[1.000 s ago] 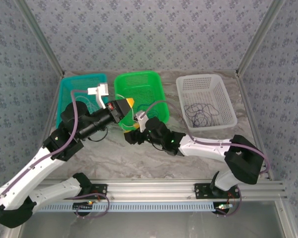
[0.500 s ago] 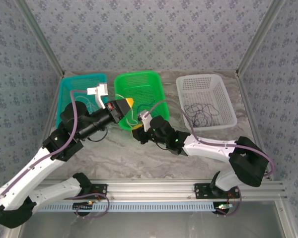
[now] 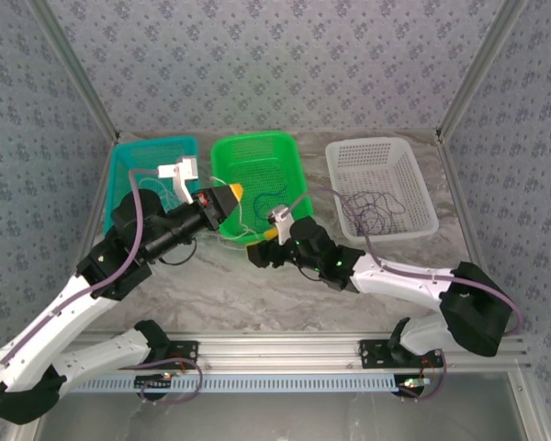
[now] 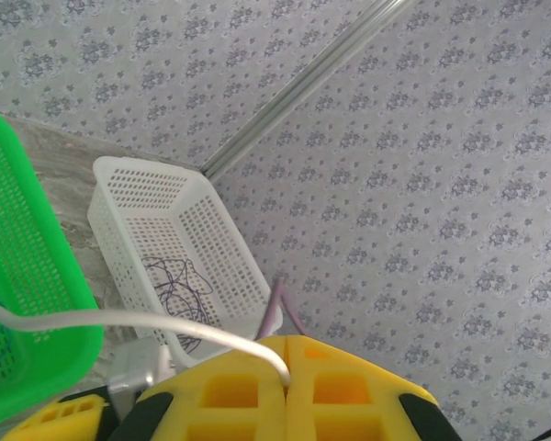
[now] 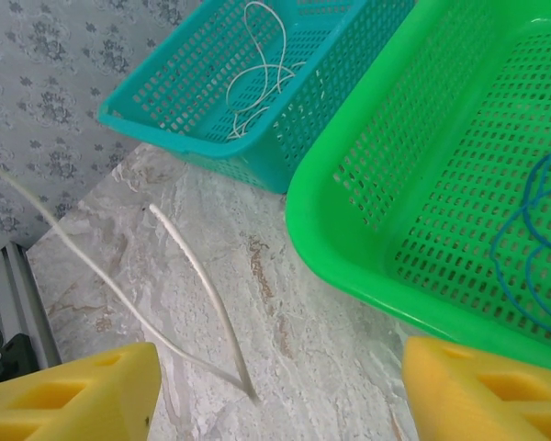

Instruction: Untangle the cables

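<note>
Your right arm point(image 3: 399, 276) sits further right than a second ago: its elbow point(image 3: 477, 317) is closer to the counter's point(image 3: 257, 299) right edge and lower in the top view. The right tool point(image 3: 263, 250) slides with it, a little further right along the green basket's point(image 3: 253, 156) near rim, so the gap to your left tool point(image 3: 231, 193), clamped on the white cable point(image 4: 119, 320), is wider.

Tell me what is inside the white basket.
A dark cable lies in loose loops on the white basket's floor, toward its near end. From the top view, the near wall hides the strip of floor just behind it.
</note>
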Controlling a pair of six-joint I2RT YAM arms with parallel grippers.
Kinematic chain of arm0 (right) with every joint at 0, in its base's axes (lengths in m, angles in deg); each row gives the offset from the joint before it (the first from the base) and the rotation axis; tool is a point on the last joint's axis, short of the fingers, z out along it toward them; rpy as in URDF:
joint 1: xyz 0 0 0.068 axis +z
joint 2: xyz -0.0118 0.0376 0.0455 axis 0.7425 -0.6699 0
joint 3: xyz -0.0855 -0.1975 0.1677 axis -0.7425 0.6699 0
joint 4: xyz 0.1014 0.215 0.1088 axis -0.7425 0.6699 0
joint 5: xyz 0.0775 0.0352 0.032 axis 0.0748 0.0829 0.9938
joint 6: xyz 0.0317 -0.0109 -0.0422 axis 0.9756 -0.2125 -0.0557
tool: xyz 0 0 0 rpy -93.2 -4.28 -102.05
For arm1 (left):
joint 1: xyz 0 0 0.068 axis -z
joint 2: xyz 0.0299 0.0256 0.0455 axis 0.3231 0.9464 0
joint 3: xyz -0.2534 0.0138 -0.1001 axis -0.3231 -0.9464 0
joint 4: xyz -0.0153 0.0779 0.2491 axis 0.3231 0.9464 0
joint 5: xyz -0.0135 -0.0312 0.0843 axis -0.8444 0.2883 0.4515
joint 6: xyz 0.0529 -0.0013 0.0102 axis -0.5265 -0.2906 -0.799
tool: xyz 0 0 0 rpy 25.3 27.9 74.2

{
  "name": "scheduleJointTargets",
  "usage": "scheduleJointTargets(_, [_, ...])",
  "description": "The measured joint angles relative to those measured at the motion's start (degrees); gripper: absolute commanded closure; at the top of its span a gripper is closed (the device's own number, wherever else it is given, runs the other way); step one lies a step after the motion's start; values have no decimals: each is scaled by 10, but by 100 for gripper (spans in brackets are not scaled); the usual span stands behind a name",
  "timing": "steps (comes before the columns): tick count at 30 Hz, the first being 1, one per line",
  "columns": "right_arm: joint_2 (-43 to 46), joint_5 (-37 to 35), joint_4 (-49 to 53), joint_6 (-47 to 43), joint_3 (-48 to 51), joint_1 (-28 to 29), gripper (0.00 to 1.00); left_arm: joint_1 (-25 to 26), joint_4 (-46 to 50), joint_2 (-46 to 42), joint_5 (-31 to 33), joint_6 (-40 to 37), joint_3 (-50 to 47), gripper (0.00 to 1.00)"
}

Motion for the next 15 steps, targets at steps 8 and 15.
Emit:
scheduleJointTargets(8, [61, -4, 19, 2, 18, -11, 25, 0, 0, 1, 0, 0, 0, 100])
scheduleJointTargets(15, [63, -1, 20, 6, 19, -12, 23, 0, 0, 2, 0, 0, 0, 100])
